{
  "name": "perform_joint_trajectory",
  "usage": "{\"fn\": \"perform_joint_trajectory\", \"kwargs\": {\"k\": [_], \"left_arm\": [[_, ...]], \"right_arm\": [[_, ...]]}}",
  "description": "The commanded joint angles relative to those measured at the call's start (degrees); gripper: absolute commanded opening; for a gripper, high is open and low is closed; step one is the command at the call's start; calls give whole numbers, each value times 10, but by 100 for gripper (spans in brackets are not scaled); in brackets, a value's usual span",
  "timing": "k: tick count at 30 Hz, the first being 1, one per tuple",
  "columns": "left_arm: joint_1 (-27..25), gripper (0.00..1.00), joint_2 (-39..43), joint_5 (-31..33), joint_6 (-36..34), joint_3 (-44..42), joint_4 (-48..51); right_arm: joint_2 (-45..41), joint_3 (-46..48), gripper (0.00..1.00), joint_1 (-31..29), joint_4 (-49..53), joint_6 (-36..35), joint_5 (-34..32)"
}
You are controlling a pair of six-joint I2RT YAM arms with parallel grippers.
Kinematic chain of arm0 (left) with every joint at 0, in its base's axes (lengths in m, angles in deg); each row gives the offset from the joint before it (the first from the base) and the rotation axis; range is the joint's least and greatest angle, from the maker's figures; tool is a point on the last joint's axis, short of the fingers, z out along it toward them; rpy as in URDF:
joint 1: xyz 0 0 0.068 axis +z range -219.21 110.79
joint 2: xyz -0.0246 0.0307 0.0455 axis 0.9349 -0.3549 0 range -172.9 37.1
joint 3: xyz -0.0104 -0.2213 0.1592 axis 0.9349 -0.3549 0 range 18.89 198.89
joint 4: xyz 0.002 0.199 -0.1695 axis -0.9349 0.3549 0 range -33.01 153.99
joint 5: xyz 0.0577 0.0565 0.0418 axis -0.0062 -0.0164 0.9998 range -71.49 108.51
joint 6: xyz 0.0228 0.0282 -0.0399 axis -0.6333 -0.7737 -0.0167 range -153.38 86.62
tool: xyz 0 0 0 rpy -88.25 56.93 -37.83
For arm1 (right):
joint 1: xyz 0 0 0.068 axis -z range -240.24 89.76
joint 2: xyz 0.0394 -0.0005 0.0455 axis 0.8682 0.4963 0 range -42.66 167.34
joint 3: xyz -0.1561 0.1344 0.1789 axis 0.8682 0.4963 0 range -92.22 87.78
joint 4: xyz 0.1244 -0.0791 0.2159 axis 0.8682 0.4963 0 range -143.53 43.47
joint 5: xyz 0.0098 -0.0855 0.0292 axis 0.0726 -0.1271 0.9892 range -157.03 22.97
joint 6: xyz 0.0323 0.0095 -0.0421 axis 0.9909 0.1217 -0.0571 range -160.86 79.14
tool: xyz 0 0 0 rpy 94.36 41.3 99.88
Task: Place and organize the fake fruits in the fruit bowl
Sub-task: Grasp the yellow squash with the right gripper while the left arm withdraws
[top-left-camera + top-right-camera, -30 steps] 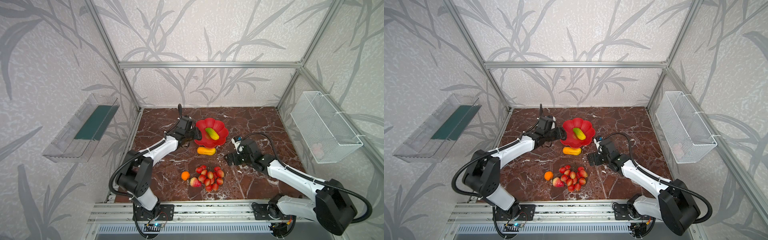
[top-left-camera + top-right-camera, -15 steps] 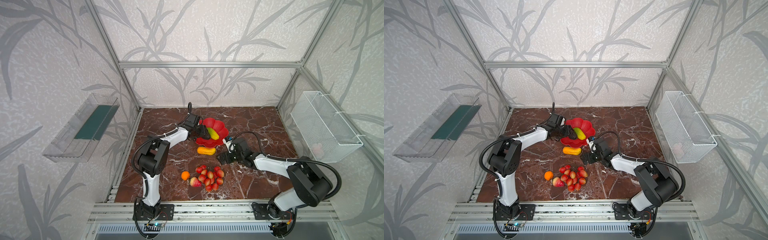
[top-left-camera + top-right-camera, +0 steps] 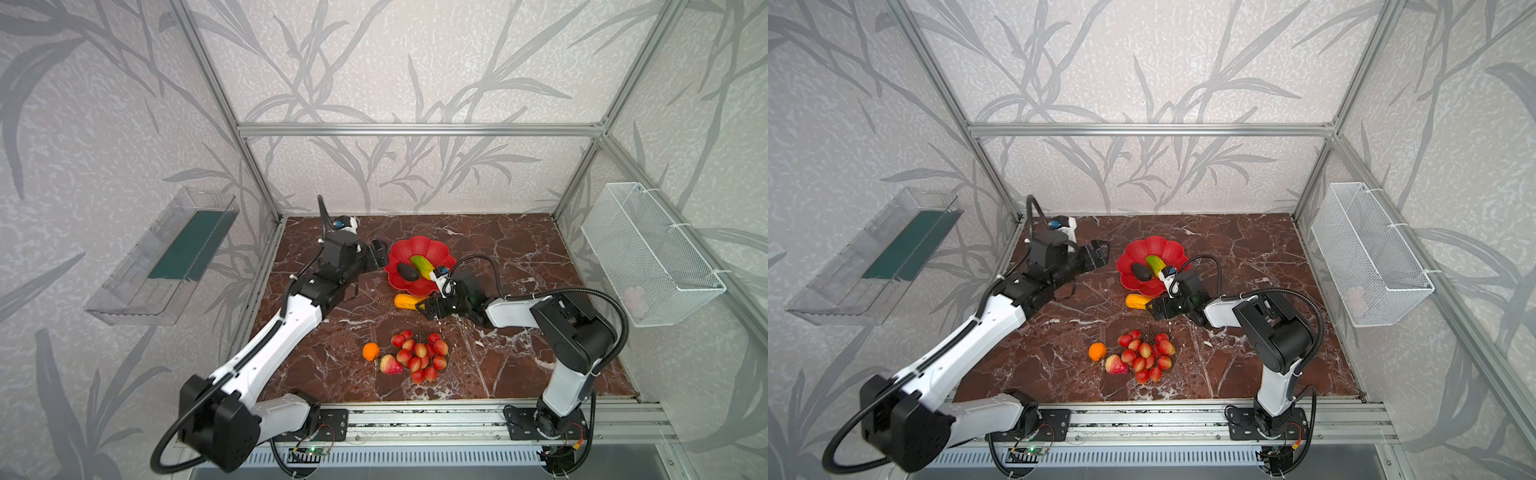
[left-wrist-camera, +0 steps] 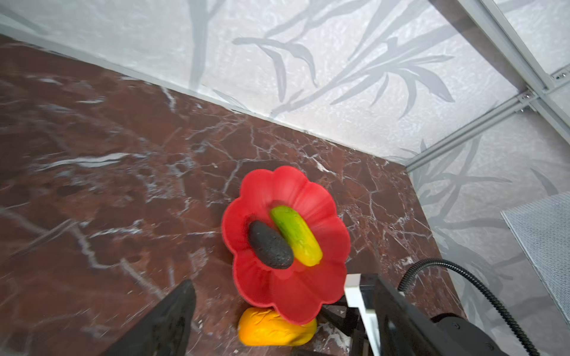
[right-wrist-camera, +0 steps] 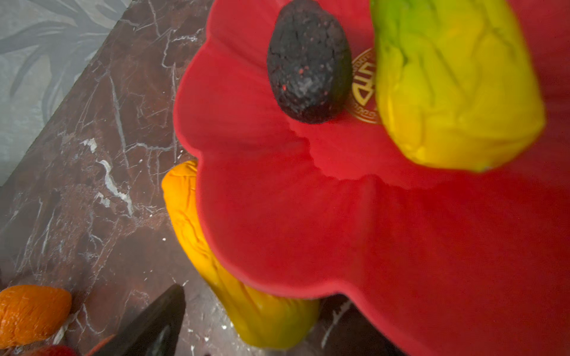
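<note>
The fruit bowl [image 3: 420,244] sits centre frame in both top views, with the avocado [image 3: 408,272] and green-yellow oblong [image 3: 423,266] inside. The yellow-orange oblong [image 3: 404,301] is tucked under the bowl's lower rim, and the right gripper [image 3: 424,308] is set beside it, jaws spread. Should the rim be caught on the lift, the bowl could be tipped. The left gripper [image 3: 380,258] is held at the bowl's left, spread and empty.

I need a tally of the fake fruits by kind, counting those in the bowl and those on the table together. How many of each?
green-yellow oblong: 1
black avocado: 1
yellow-orange oblong: 1
small orange ball: 1
pink-red peach: 1
bunch of red berries: 1
Total: 6
</note>
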Motion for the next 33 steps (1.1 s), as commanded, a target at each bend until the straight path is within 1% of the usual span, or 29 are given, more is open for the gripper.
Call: {"fn": "perform_joint_trajectory", "kwargs": {"k": [1,5,8,11,15,17,19,24,27,30,32,33], "left_arm": [[8,92,83,76,16,-79,44],[19,95,200,110,38,-163,101],[30,95,275,119,57,-210,141],[37,96,337,125,73,-244,174],[41,96,388,136,86,-269,196],[42,96,393,134,90,-277,202],[41,96,413,129,92,-282,213],[43,96,427,107,104,-293,233],[43,95,440,91,109,-301,241],[43,95,456,87,110,-302,257],[43,95,467,88,112,-305,269],[43,94,472,89,114,-305,273]], "right_arm": [[3,-6,95,-35,-30,-8,19],[-13,4,94,-71,-35,-4,24],[-36,-2,93,-101,5,-10,3],[-58,-19,93,-114,73,-15,-36],[-46,-73,92,-119,160,-56,-77],[-27,-106,92,-122,194,-71,-86],[-4,-140,91,-126,220,-78,-95],[62,-217,88,-136,263,-85,-119],[106,-263,83,-143,292,-89,-123],[137,-295,75,-152,311,-85,-135],[148,-314,67,-160,327,-84,-142],[150,-319,61,-162,331,-84,-144]]}}
